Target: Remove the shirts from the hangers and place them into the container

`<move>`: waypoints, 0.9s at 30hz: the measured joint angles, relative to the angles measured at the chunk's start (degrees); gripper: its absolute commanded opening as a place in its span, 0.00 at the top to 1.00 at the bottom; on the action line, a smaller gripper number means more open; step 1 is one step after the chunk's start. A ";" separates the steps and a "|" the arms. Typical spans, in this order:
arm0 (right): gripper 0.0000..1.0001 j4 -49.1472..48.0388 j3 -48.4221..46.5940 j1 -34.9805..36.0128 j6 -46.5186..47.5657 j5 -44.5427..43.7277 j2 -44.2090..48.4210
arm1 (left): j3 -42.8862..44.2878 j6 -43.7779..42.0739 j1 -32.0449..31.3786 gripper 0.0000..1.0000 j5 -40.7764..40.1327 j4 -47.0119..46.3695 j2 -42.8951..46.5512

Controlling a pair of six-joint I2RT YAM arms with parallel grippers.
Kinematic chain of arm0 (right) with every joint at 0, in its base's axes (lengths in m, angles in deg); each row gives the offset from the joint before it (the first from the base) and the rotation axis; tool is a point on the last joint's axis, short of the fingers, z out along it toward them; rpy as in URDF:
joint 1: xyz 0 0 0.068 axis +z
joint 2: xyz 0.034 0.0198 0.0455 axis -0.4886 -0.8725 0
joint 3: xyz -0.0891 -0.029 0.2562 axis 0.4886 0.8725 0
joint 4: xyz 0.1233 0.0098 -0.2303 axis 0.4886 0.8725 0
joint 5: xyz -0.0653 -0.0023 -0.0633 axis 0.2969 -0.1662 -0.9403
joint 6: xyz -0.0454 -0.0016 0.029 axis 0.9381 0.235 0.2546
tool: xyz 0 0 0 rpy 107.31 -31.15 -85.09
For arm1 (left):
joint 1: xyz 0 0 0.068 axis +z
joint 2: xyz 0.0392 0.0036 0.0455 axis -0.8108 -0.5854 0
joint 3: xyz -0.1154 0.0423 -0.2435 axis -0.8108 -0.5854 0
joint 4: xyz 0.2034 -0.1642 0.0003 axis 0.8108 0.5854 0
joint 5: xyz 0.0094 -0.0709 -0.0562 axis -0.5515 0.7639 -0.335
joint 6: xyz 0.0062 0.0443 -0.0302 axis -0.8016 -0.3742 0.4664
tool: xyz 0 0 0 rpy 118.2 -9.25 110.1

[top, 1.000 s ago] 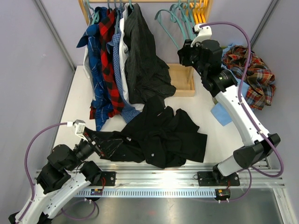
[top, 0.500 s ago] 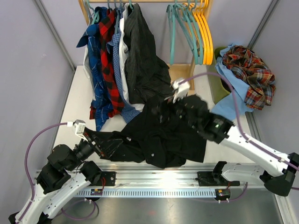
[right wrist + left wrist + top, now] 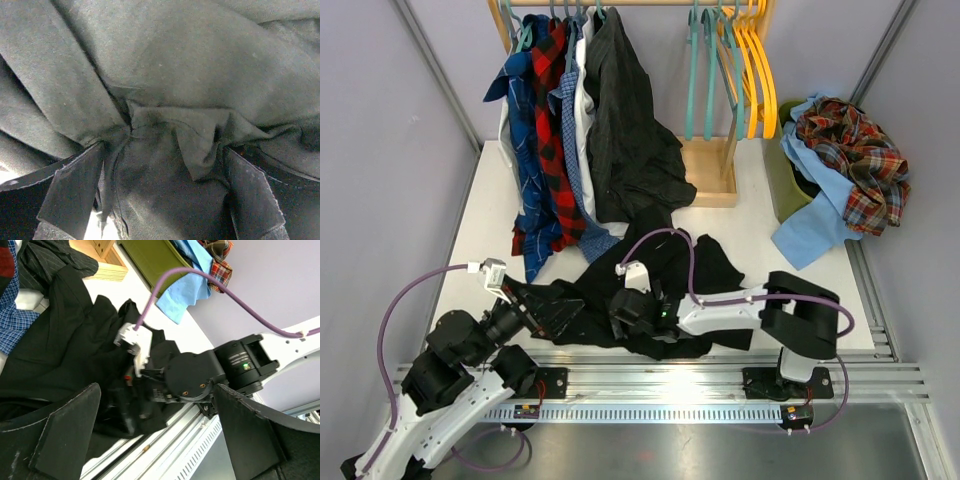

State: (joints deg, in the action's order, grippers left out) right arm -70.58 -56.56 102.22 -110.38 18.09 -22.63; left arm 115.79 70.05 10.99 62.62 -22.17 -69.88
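A black shirt (image 3: 670, 270) lies crumpled on the table. My right gripper (image 3: 620, 318) is low on its near edge, open, with folds of the black cloth (image 3: 165, 115) bunched between the fingers (image 3: 75, 190). My left gripper (image 3: 555, 308) hovers at the shirt's left end, open with nothing in it, and in the left wrist view it faces the right arm's wrist (image 3: 195, 380). Several shirts (image 3: 570, 110) hang on teal hangers (image 3: 525, 35) at the back left. Empty teal hangers (image 3: 705, 70) hang on the rail. The olive container (image 3: 782, 175) at right holds a brown-red plaid shirt (image 3: 850, 150).
Orange-yellow hangers (image 3: 757, 60) hang beside the empty teal ones. A wooden rack base (image 3: 710, 175) stands under the rail. A light blue cloth (image 3: 812, 228) spills over the container's front. The metal rail (image 3: 720, 375) runs along the near table edge.
My right arm swung from the hanger rail down to the black shirt's near edge, and its jaws opened. The empty teal hangers now hang straight. The left arm stayed put.
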 measured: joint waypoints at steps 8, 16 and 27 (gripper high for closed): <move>0.51 -4.04 -6.99 -0.09 -10.88 -9.27 -8.94 | -0.11 0.28 0.02 0.01 -0.13 0.07 0.28; 1.00 -20.59 8.09 -7.96 -26.67 -3.56 -2.32 | -0.79 0.72 0.02 0.01 -0.13 0.02 0.24; 1.00 8.81 14.86 -23.04 -20.37 -12.39 30.21 | -1.09 1.49 0.02 0.01 0.39 -1.53 -2.49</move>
State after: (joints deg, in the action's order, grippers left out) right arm -61.78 -41.70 79.18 -130.75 5.70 7.58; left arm 114.70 71.53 11.02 63.01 -23.70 -72.38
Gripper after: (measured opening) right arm 0.033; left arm 0.987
